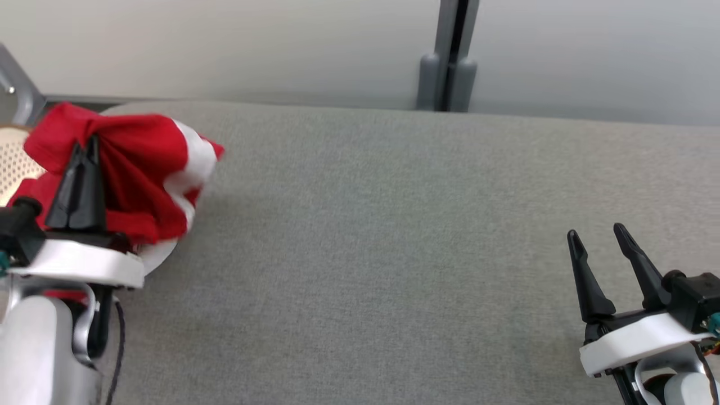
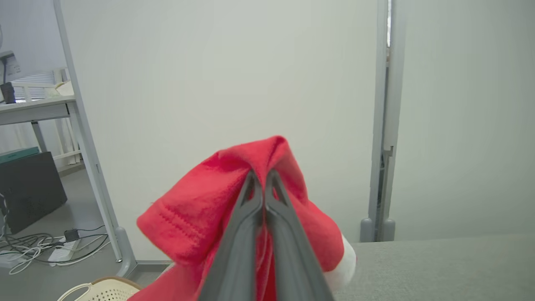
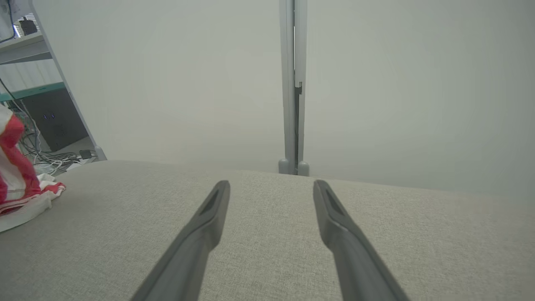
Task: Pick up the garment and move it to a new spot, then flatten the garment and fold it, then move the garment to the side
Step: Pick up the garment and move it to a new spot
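Left end effector point(image 1: 85, 145) is clamped tight on the garment point(image 1: 140, 169), both fingers squeezed together with a fold of red fabric pinched between the tips. The garment is red with white bands, all bunched up, and it sits at the far left end of the grey fabric surface point(image 1: 394, 253). The pinched part is lifted up while the lower white and red bit droops down and rests on the surface, which you can see in the right wrist view. Just to the left of it, past the surface edge, there's a cream basket point(image 1: 14, 163) with little holes in it.

Right end effector point(image 1: 596, 233) is over on the near right, well apart from the garment, its 2 fingers spread wide with nothing between them, just grey surface underneath. A pale wall point(image 1: 281, 45) with a grey post point(image 1: 448, 62) runs along the far side.
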{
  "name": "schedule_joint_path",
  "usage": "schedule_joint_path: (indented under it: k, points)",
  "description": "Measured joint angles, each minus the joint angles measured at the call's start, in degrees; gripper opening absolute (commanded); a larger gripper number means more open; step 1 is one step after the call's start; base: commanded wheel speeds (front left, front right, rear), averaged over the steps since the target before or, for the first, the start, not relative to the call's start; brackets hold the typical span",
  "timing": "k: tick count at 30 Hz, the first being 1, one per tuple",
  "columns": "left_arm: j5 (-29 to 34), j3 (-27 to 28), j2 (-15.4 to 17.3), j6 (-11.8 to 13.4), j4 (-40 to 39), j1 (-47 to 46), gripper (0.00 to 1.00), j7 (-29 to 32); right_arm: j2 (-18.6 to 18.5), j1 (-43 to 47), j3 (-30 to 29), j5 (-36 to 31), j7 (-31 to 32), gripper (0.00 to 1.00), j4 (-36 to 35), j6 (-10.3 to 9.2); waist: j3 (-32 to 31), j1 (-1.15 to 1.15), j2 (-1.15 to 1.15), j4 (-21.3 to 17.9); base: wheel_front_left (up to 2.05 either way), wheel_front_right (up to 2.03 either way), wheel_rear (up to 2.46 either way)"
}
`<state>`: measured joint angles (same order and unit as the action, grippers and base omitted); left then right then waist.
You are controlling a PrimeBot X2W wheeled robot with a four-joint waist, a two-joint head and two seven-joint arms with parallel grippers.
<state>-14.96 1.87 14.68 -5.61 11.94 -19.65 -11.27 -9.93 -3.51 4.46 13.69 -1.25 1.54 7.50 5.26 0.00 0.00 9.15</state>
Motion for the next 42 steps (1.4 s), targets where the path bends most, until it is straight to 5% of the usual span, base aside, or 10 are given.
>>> schedule_joint_path:
  k: [5,14,26,33,35,36,42]
  points:
    - [-0.1,-2.4,-2.1,1.2,-13.1,8.6,0.00,5.5,0.8,0.9,-0.3,0.0,0.3,1.00,-0.9,0.00,-2.2,0.00,0.00,-3.2,0.00,0.00,0.00]
    - [0.2,-10.8,-5.5,0.5,-19.6,12.3,0.00,10.5,1.6,0.3,-0.2,0.3,0.5,1.00,-1.6,-0.01,-1.3,0.00,0.00,-10.1,0.00,0.00,0.00]
    - [1.3,-27.5,-9.6,-1.5,-6.9,-3.0,0.00,10.4,2.9,-3.8,0.1,1.5,-2.9,1.00,1.2,-0.01,6.4,0.00,0.00,-22.7,0.00,0.00,0.00]
    - [-0.6,-34.7,-9.4,-1.8,4.4,-7.5,0.00,10.0,3.5,-5.0,0.1,2.3,-4.8,1.00,3.2,-0.01,11.5,0.00,0.00,-28.1,0.00,0.00,0.00]
    - [-1.2,-36.1,-9.2,-1.8,6.3,-8.1,0.49,8.8,3.6,-5.1,0.0,2.3,-5.3,1.00,3.5,-0.01,12.6,0.00,0.00,-28.8,0.00,0.00,0.00]
    - [-1.8,-36.6,-9.1,-1.8,7.0,-8.3,1.00,8.0,3.6,-5.1,-0.1,2.3,-5.4,1.00,3.8,-0.01,13.0,0.00,0.00,-28.9,0.00,0.00,0.00]
    - [-3.8,-35.8,-9.0,-1.2,8.4,-8.2,1.00,2.8,3.5,-5.3,-0.6,2.3,-5.8,1.00,4.7,-0.01,12.6,0.00,0.00,-26.1,0.00,0.00,0.00]
